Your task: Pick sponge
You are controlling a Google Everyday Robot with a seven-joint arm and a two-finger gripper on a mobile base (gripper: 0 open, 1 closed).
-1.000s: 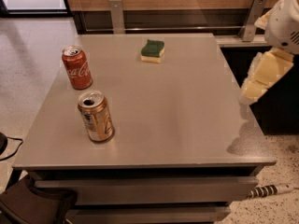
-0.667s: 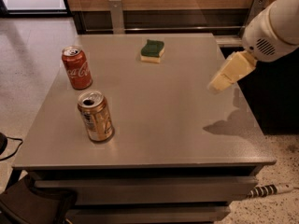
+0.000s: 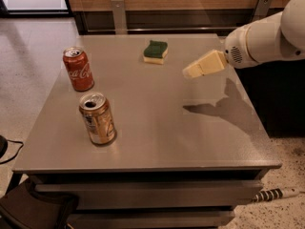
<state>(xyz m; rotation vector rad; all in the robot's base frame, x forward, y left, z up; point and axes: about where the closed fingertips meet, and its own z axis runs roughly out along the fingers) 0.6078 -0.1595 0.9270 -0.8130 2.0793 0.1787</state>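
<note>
The claw (image 3: 187,72) now hangs above the right half of the bench (image 3: 157,137), its cream tip pointing left toward the sponge (image 3: 156,51); a second ago it sat off the bench's right edge, angled downward, and a little later it had crossed over the edge; since then it has travelled further left and toward the far side, so it is now near the sponge, to the sponge's right and slightly nearer the camera, though still apart from it. Whether the claw is apart or together cannot be told from this angle; it holds nothing. The white arm (image 3: 267,32) reaches in from the upper right, and more of it shows than before. Its dark shadow (image 3: 214,109) has slid inward across the bench top with it.

The sponge lies flat near the far edge of the bench (green layer up, yellow foam beneath), in the same spot as in the earlier views. The red can (image 3: 78,68) stands upright near the left edge; the gold can (image 3: 97,118) stands upright in front of it, closer to the camera; neither has shifted, and both are well apart from the sponge and the claw.
</note>
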